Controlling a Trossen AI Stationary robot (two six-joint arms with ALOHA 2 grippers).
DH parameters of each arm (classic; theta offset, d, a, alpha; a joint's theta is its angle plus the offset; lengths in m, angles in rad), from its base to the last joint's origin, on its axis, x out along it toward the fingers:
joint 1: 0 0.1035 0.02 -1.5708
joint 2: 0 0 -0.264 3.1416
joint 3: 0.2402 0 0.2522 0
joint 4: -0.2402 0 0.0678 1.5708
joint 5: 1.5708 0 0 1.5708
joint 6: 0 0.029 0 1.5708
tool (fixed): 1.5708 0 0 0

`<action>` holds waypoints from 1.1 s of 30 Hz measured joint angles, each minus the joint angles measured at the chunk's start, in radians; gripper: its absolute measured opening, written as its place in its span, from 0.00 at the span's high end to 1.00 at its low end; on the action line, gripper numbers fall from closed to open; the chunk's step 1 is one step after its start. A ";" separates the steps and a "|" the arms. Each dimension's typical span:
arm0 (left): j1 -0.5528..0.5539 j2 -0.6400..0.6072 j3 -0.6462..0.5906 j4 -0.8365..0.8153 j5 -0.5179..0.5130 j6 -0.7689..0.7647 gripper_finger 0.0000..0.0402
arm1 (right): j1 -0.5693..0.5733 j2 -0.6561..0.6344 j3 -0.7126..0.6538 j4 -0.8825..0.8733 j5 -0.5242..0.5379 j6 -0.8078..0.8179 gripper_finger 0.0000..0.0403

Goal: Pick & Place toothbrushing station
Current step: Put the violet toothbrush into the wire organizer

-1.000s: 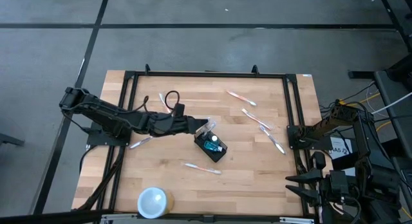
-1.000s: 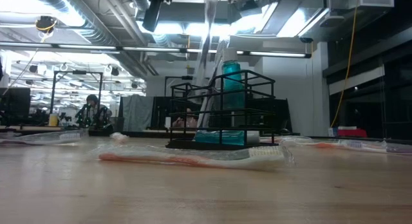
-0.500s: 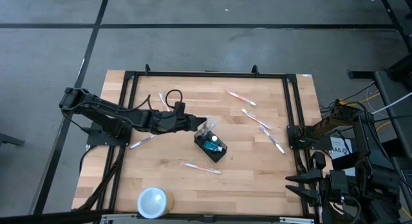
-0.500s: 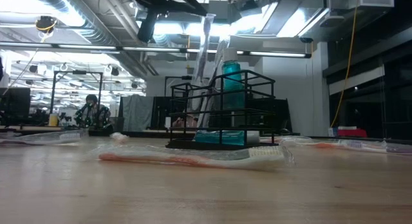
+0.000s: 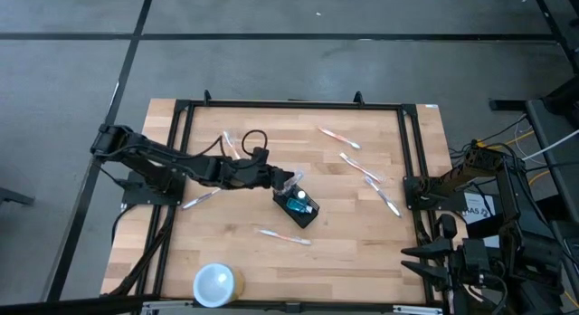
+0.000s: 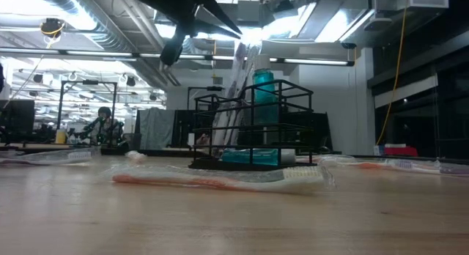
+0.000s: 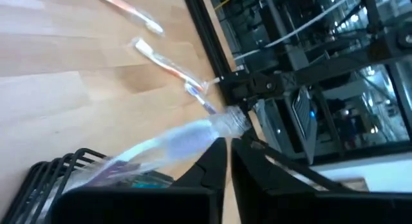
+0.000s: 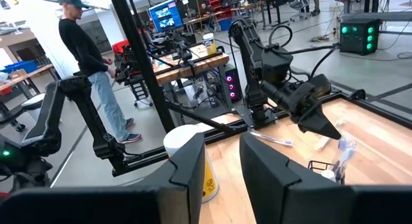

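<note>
The black wire caddy (image 5: pixel 298 208) stands on the table's middle, with a teal item inside; it also shows in the low view (image 6: pixel 253 127). A clear-wrapped toothbrush (image 6: pixel 240 72) sticks into the caddy and leans against its upper rim. My left gripper (image 5: pixel 277 178) hovers just left of the caddy and above it, shut, its tips by the toothbrush's upper end (image 7: pixel 228 121). My right gripper (image 8: pixel 222 179) is open and empty, waiting at the table's right edge (image 5: pixel 409 195). My left gripper's shut fingertips (image 7: pixel 223 143) stand right at the upper end of the wrapped toothbrush (image 7: pixel 219 129), coming from the table's left side and slanting down. I cannot tell whether they touch it. The toothbrush's lower end stays in the caddy.
Several wrapped toothbrushes lie loose: three at the right (image 5: pixel 362 167), one in front of the caddy (image 5: pixel 284 235), two at the left (image 5: pixel 197 200). A white cup (image 5: pixel 215 283) stands near the front left corner. A black cable loop (image 5: pixel 242 135) hangs on my left arm. A person (image 8: pixel 90 56) stands beyond the table.
My left gripper has come down, still close by the caddy. The wrapped toothbrush has sunk lower into the caddy.
</note>
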 joint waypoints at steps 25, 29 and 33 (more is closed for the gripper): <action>0.013 -0.363 0.000 -1.076 -0.049 0.022 0.59 | 0.002 0.003 0.000 0.000 -0.024 -0.012 0.75; 0.006 -0.329 0.000 -1.243 0.155 0.167 0.60 | 0.002 0.003 0.000 -0.001 -0.024 -0.031 0.75; -0.023 -0.247 0.000 -1.314 0.220 0.319 0.61 | 0.000 0.003 0.000 -0.004 -0.024 -0.039 0.75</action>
